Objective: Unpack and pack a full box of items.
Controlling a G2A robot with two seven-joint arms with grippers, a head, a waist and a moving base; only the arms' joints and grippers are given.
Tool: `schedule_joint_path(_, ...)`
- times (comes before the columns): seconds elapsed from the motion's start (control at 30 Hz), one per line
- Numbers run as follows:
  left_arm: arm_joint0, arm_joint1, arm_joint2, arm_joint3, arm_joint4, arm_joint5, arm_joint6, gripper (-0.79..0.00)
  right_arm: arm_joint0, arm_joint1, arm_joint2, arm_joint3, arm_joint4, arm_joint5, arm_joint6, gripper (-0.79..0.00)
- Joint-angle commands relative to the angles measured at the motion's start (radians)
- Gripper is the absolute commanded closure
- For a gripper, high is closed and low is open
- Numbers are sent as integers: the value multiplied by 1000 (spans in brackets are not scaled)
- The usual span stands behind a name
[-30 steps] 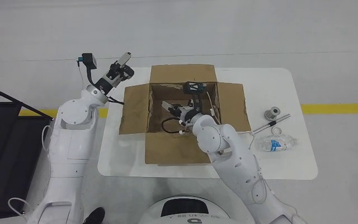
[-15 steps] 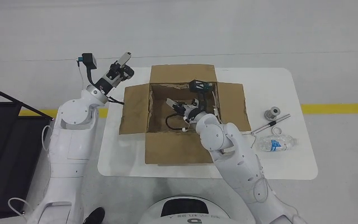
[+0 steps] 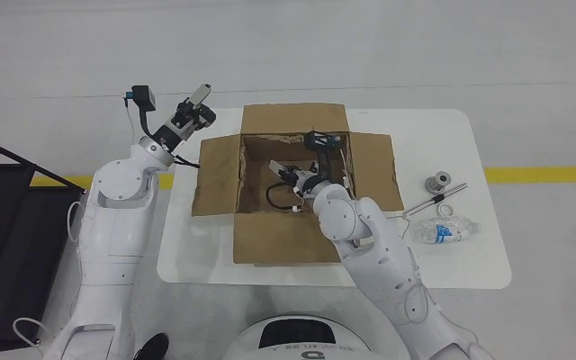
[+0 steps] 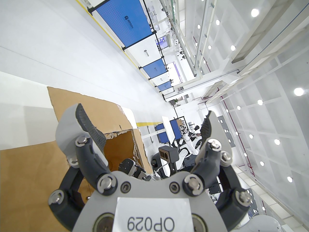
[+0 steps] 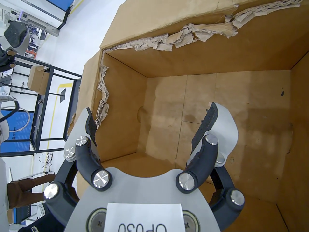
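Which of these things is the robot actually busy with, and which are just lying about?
Job:
cardboard box
right end effector, open inside it
left end effector, open, raised beside the box
bottle, metal spool and thin rod on the table, probably unpacked items

Lying about:
black rack beside the table
yellow floor line

Round ceiling lights [image 4: 254,12] glaring in left wrist view, washing out white hall. Even overhead light flooding table [image 3: 450,261]; box [image 3: 279,238] interior sitting in soft shade. Wrist views bending straight lines at edges.
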Motion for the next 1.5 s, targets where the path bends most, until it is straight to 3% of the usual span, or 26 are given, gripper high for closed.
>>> schedule_joint_path(0.0, 0, 0, 0, 0, -1, 0, 0, -785, 2, -1, 0, 4, 1, 7, 2, -785)
schedule_joint_path(1.47, 0, 0, 0, 0, -1, 0, 0, -785, 97, -32, -20, 117, -6, 218, -25, -785)
